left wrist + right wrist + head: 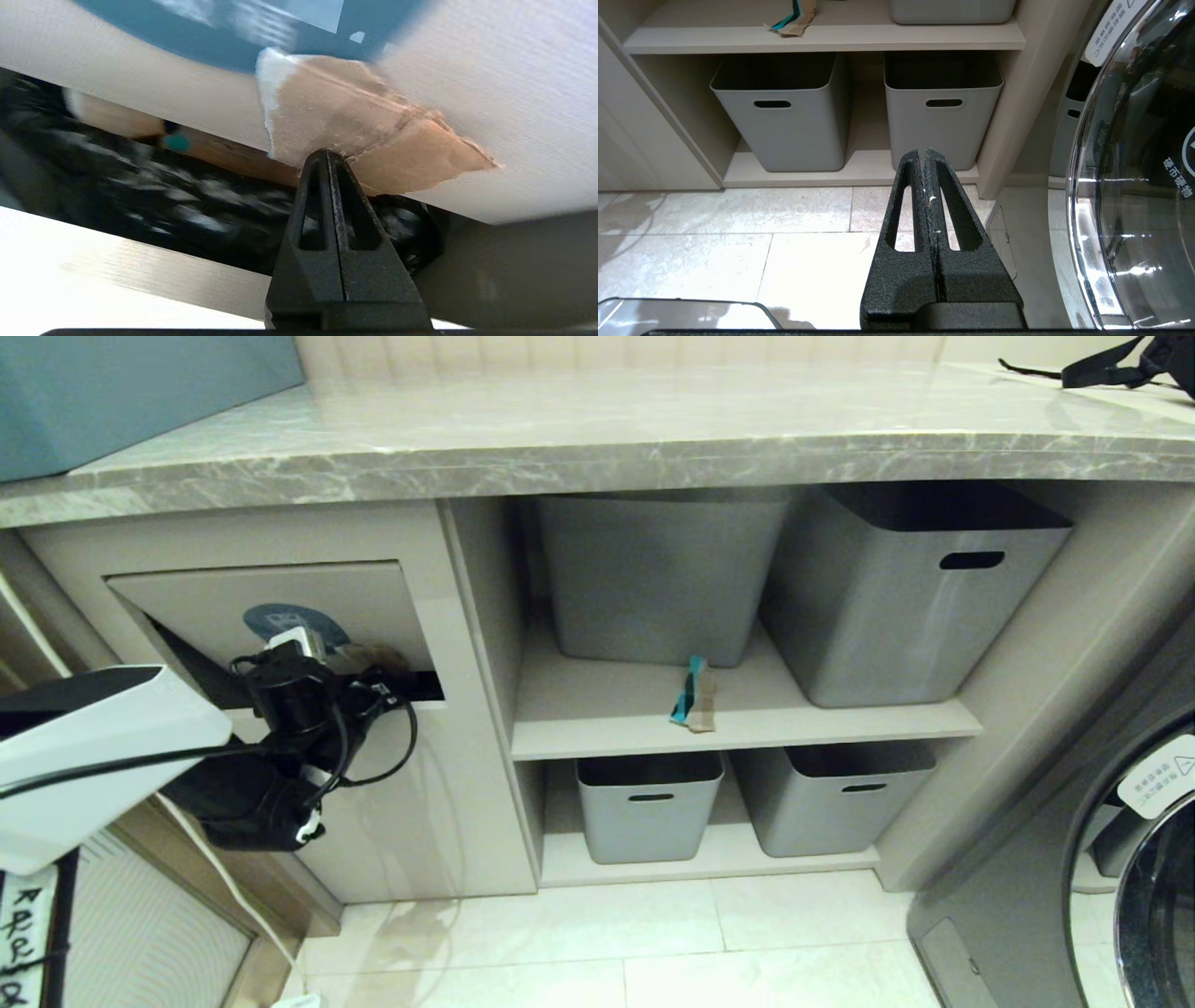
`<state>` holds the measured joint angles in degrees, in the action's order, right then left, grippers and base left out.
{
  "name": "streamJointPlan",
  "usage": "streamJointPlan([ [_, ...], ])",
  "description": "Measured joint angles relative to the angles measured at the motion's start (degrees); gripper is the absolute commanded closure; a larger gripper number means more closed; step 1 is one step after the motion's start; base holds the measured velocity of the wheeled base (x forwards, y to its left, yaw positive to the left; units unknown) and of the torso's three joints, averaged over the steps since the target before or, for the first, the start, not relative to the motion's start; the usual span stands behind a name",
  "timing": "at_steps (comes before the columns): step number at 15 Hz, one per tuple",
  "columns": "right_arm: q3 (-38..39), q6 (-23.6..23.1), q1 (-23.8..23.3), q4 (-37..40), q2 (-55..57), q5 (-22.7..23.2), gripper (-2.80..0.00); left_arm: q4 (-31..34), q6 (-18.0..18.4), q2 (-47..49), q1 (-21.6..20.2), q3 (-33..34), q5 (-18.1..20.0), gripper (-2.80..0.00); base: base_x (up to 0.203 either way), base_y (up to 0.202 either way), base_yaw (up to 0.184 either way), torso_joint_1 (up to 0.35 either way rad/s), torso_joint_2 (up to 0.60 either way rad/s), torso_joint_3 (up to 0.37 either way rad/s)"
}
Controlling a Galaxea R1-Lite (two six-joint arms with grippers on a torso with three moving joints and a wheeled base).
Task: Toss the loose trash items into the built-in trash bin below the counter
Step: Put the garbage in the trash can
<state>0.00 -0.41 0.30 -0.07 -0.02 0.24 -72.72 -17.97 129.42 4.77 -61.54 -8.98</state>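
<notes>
Black left gripper (327, 156): seen nearest in the left wrist view, pressed together on the edge of a torn brown cardboard scrap (369, 135); in the head view it is placed at the lower edge of the tilting flap
Brown scrap: pinched at its torn edge and held against the flap, overlapping the rim of the blue sticker (294, 621)
Dark slot: an open gap is seen below the flap, with another brown piece bearing a teal spot (175, 140) lying inside it; its exact resting place cannot be told
Built-in trash bin (280, 607): set into the beige cabinet front under the left part of the desk, its flap tilted inward
Right gripper (927, 161): pressed together and holding nothing, pointed toward the tiled floor (738, 242) in front of the lower shelf
Lower shelf: two grey tubs (649, 803) with handle slots are stood side by side
Middle shelf (747, 723): one teal-and-brown scrap (694, 695) is left lying near the front edge, in front of the two larger grey tubs, its teal end reaching the base of the left one
Desk (597, 448): grey marble-look slab running across the top, above the bin and shelves
Far right: a washing machine door (1153, 887) is partly seen
</notes>
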Motion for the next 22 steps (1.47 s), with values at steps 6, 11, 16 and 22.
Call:
streamJointPlan([
  [6,0.0,0.0,0.0,0.0,0.0,0.0,0.0,4.5,-0.5,-0.5,0.1,1.4,-4.7,0.0,0.0,0.0,0.0,0.0,0.0,0.0],
  [11,0.0,0.0,0.0,0.0,0.0,0.0,0.0,14.0,-10.6,-1.3,-0.1,-3.3,-11.4,0.0,0.0,0.0,0.0,0.0,0.0,0.0],
  [16,0.0,0.0,0.0,0.0,0.0,0.0,0.0,19.9,-15.1,-2.3,-0.3,-6.6,-12.4,0.0,0.0,0.0,0.0,0.0,0.0,0.0],
  [22,0.0,0.0,0.0,0.0,0.0,0.0,0.0,22.1,-18.2,-2.8,0.1,-10.9,-12.3,0.0,0.0,0.0,0.0,0.0,0.0,0.0],
])
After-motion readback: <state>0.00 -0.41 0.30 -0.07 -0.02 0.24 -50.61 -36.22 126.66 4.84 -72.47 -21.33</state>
